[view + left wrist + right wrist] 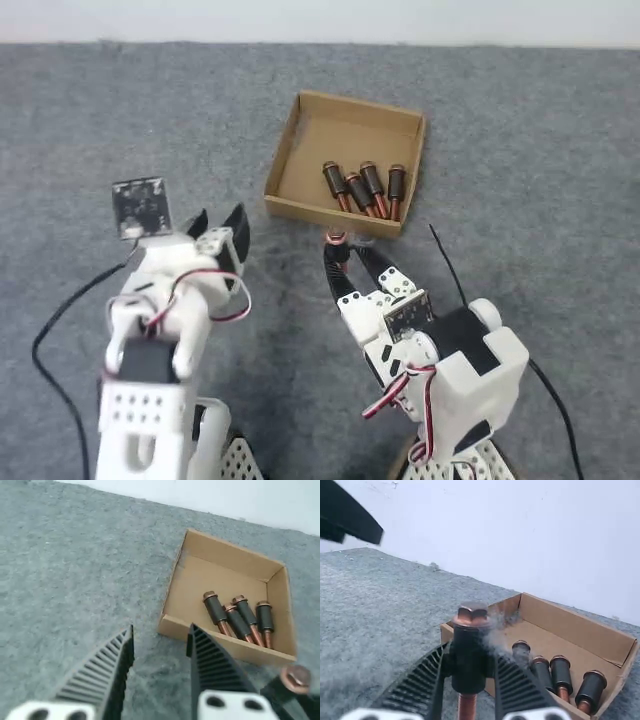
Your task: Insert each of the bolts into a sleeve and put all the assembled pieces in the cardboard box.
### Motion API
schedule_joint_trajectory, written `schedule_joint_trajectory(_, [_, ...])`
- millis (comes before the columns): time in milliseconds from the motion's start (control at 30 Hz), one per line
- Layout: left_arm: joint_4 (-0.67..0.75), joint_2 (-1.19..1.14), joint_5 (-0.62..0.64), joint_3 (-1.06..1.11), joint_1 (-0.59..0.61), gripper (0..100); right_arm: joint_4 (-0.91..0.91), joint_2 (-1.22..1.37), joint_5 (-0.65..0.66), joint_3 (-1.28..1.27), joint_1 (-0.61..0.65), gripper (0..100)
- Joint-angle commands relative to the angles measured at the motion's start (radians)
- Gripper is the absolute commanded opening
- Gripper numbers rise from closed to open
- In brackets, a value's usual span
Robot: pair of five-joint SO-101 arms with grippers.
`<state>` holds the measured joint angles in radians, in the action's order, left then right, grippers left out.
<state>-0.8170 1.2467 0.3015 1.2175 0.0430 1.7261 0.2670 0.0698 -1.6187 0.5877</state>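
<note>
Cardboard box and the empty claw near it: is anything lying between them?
No. In the left wrist view, bare grey carpet runs from the open left gripper to the cardboard box; the high view agrees.

Right gripper (470, 652): fingers (415, 690) of ribbed matt black plastic. Between the fingers: bolt (471, 614), glossy coppery metal, in a matt black sleeve (468, 675). Beyond them: cardboard box (575, 627), matt brown; carpet (370, 605), grey, rough.
</note>
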Motion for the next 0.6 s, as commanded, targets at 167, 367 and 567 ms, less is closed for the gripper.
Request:
schedule_joint_trajectory(167, [-0.087,0.582,-0.037,0.179,0.015,16,0.025,-0.044,-0.006,-0.023,-0.012,0.6])
schedule_joint_trajectory(367, [-0.038,0.543,-0.080,0.228,0.204,16,0.025,-0.044,-0.006,-0.023,-0.012,0.6])
schedule_joint_trajectory(567, [0.000,0.582,-0.083,0.424,0.264,14,0.025,-0.044,-0.006,-0.023,-0.012,0.6])
